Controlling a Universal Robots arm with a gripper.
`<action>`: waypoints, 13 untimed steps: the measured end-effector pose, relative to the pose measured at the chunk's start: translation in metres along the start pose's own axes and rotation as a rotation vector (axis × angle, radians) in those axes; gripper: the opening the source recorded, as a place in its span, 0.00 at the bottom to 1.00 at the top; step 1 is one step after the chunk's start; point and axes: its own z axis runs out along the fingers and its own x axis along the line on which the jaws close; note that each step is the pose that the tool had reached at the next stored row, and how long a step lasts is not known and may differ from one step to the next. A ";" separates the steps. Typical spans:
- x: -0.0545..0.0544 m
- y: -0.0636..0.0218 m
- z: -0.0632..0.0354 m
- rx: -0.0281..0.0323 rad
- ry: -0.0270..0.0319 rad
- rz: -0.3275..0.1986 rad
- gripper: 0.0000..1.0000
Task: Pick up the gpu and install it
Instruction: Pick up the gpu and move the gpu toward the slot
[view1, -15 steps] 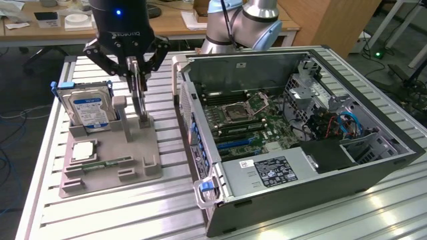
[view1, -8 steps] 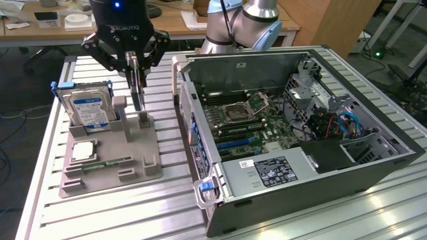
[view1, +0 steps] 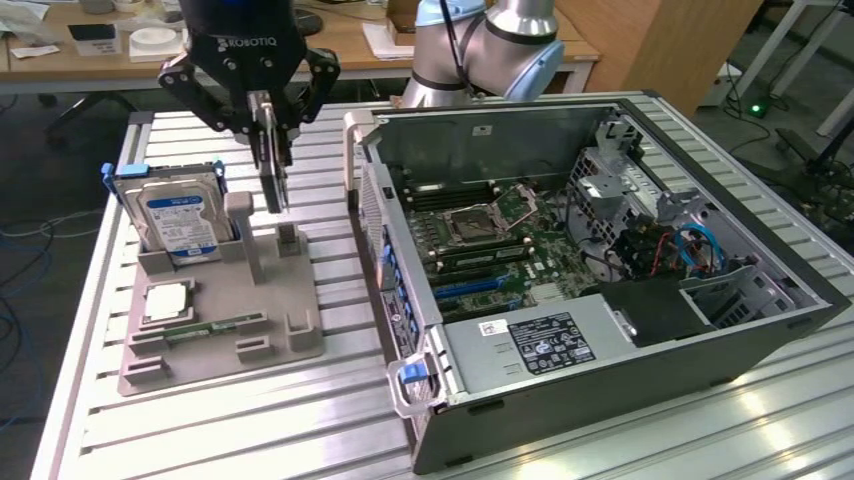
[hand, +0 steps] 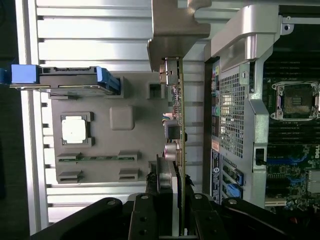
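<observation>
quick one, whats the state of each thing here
hand: shut on the gpu
gpu: held upright, edge-on, above the grey holder
hard drive: standing upright in the grey holder
processor chip: flat in its pocket
memory stick: lying in its slot
computer case: side open, inside exposed

The exterior view looks down obliquely over the table from farther off; the wrist view looks straight down, close; both share the grey holder and open computer case.
</observation>
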 end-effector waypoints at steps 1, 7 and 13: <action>0.000 0.0000 -0.0014 0.0000 0.0000 0.000 0.28; 0.000 0.0000 -0.0099 0.0000 0.0000 0.000 0.28; -0.001 -0.0001 -0.0188 -0.0001 -0.0001 0.000 0.28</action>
